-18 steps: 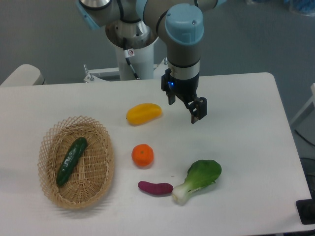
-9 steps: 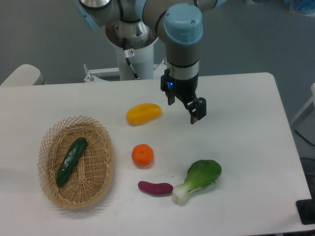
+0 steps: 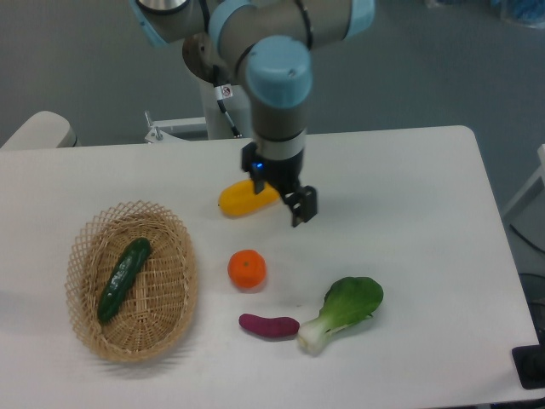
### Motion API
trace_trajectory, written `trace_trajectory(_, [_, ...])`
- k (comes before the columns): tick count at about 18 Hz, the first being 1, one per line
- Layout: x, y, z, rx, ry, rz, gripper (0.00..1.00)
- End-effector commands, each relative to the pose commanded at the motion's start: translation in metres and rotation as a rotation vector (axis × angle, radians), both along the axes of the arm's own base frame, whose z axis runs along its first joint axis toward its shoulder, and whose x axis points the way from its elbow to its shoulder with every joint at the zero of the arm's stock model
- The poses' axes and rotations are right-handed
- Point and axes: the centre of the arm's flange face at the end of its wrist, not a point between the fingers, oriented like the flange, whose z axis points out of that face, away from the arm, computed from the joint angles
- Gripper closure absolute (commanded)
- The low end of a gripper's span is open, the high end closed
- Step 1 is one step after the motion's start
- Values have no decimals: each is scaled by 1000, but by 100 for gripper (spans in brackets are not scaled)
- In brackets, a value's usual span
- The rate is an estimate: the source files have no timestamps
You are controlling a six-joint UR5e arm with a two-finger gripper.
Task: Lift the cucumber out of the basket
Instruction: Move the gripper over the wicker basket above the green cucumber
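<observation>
The dark green cucumber lies slanted inside the oval tan wicker basket at the left of the white table. My gripper hangs open and empty above the table's middle, just right of a yellow fruit, well to the right of the basket and far from the cucumber. One finger shows clearly; the other is partly in front of the yellow fruit.
A yellow fruit lies right beside the gripper. An orange, a purple sweet potato and a bok choy lie between the basket and the table's right half. The robot base stands at the back.
The arm has swung left; the gripper moved from right of the yellow fruit's far side to right beside it, closer to the basket. Nothing on the table moved.
</observation>
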Motion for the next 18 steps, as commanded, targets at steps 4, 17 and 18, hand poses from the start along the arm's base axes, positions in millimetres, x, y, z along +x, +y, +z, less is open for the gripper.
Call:
trace_trajectory(4, [41,29,-25,-15,-60,169,0])
trace_trajectory(17, [151,99,-98,-25,-79,233,0])
trace_trajectory(18, [155,101,-103,-24,-78,217,0])
